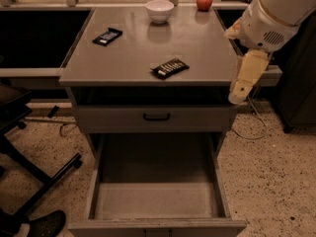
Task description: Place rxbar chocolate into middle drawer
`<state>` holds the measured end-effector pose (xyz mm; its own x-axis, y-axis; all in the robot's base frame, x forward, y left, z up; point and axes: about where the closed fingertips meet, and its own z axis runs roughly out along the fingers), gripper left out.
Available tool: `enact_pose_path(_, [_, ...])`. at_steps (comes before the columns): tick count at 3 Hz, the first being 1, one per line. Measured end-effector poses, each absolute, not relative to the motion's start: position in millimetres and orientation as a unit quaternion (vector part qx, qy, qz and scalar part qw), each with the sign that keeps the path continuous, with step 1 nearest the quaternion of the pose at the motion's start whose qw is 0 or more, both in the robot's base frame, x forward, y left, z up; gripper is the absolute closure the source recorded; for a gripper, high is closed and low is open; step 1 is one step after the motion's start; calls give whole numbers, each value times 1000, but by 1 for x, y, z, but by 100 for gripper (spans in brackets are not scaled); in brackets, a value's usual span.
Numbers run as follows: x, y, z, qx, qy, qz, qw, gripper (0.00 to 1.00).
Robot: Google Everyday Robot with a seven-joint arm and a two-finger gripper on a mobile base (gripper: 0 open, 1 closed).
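Note:
The rxbar chocolate [170, 68], a flat black wrapper with white lettering stripes, lies at an angle on the grey cabinet top [197, 48] near its front edge. The middle drawer [155, 201] is pulled fully open below, and its pale grey floor is bare. My gripper [245, 78] hangs down from the white arm [276, 14] at the cabinet's right front corner. It is to the right of the bar, well above the top, and holds nothing that I can see.
A second dark bar with a bluish-white label [107, 36] lies at the top's back left. A white bowl [159, 10] and a red apple [204, 1] stand at the back. The shallow drawer with a black handle [156, 116] is shut. Chair legs [44, 181] lie on the floor at left, and a cable [249, 127] at right.

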<state>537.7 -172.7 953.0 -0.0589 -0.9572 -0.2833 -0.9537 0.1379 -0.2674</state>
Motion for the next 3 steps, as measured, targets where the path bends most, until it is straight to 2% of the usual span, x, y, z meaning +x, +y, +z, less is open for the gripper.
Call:
enact_pose_path(2, [550,-166,953,-665,719,-9,203,0])
enact_pose_path(3, [587,-150,951,-691,692,-22,207,0])
